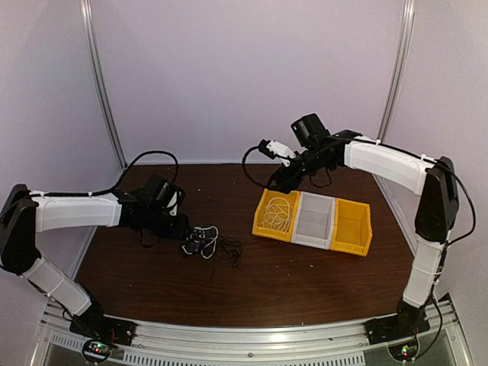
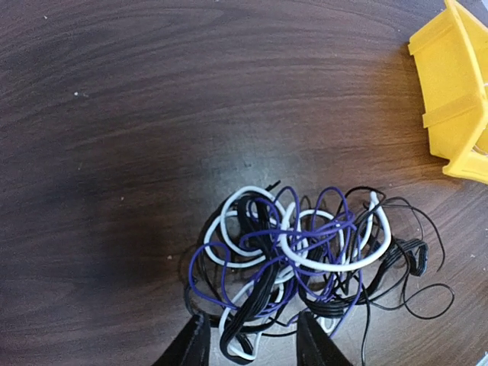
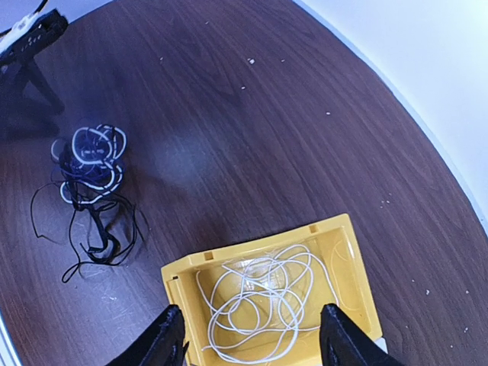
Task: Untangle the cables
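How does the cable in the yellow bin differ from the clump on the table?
The white cable is a single cord lying in loose open loops; the clump is several cords knotted together. The bin cable is all white; the clump mixes white, black and purple. The white cable sits inside the yellow bin under the right gripper; the clump rests on the table by the left gripper. Both are thin, floppy cords.

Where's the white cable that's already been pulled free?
The loose white cable lies coiled in the left yellow bin, directly under the open right gripper.
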Robot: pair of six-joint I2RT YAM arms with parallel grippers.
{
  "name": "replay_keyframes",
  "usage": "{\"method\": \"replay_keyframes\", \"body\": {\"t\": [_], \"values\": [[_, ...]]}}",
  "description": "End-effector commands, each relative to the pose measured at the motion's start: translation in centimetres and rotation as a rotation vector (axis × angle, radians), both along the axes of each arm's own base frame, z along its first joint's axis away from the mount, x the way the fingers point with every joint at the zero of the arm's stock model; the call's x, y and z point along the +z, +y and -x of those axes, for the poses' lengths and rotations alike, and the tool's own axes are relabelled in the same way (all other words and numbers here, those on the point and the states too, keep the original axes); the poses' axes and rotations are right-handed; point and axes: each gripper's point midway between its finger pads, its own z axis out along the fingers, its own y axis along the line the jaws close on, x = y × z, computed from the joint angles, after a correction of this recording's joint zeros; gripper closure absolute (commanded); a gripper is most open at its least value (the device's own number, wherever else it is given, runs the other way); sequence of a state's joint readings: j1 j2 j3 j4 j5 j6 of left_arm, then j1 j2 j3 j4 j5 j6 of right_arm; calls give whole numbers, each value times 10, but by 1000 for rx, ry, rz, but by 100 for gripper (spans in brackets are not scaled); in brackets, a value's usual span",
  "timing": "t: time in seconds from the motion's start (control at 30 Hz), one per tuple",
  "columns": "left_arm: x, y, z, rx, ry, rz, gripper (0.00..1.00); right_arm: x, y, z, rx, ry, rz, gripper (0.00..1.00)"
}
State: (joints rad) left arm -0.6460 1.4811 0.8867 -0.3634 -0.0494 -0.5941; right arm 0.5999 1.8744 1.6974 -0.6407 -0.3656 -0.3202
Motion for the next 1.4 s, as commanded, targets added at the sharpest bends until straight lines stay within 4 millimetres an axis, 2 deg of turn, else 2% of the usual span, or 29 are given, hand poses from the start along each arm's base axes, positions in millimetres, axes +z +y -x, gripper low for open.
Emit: {"method": "replay_keyframes", "body": {"t": [0.0,0.13,0.3,0.4,0.5,0.6,0.77,0.9,0.97,1.07,1.17,1.27,1.37], "values": [[26,-12,-3,38,-44,170,53,-21,26,21,138,4,50,42],[35,17,-13,166,-113,131,45,-26,75,59,340,-28,51,60],[30,27,-26,195,-98,211,43,-45,131,91,482,-112,102,63],[32,27,-30,183,-114,206,43,-56,155,94,505,-181,141,64],[31,29,-24,197,-113,229,43,-65,173,81,455,-227,169,65],[38,31,-22,209,-138,262,42,-75,188,77,456,-221,174,65],[48,32,-22,205,-159,267,42,-96,199,71,437,-242,222,64],[53,33,-21,200,-170,267,42,-102,201,65,416,-262,241,65],[54,33,-20,198,-173,264,42,-104,201,64,414,-266,245,68],[52,35,-19,198,-173,258,42,-105,202,63,407,-266,240,79],[48,36,-17,196,-168,246,41,-100,202,63,395,-267,227,84],[45,37,-17,194,-167,239,41,-88,202,65,390,-267,204,98],[42,36,-17,181,-172,238,41,-70,201,72,394,-260,168,100]]}}
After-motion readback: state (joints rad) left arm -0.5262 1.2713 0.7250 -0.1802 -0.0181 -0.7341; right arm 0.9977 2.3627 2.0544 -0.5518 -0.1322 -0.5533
